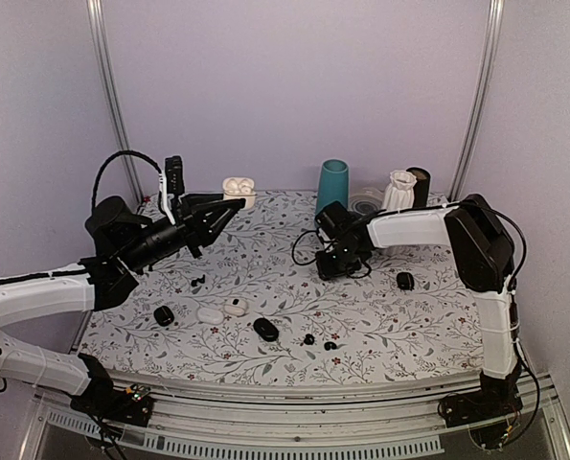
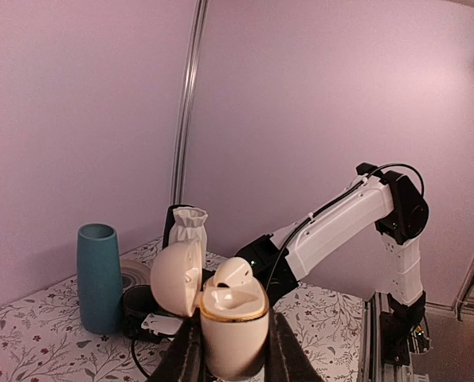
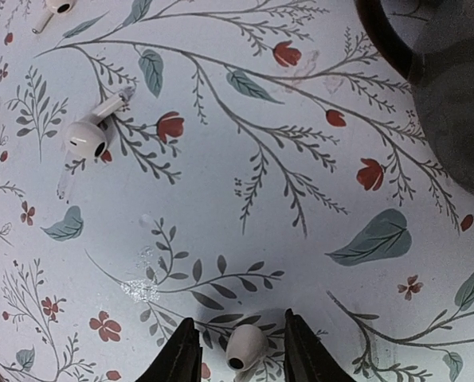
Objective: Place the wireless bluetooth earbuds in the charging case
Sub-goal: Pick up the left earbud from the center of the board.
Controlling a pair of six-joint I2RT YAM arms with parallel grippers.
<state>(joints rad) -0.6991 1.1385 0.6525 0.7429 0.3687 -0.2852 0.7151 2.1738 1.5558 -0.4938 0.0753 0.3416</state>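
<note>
Holding an open white charging case (image 2: 233, 322) aloft in the left hand (image 2: 233, 342), while the right hand (image 3: 240, 350) is straddling a white earbud (image 3: 245, 344) on the surface (image 1: 265, 249).

The left hand's fingers are pressing both sides of the case's lower half, clamping it clear of the floral surface. Its lid is hanging open to the left, and a seated earbud (image 2: 235, 273) is resting in the top. Nearer the arm bases, two black earbuds (image 1: 308, 338) are lying loose on the surface, near a black oval case (image 1: 265, 329) and outside any case. Beyond them, the right hand is pointing down at the surface. Its fingers are standing partly open on either side of the white earbud, with a gap showing on each side. A loose earbud (image 3: 88, 137), also white, is lying farther off in the right wrist view.
</note>
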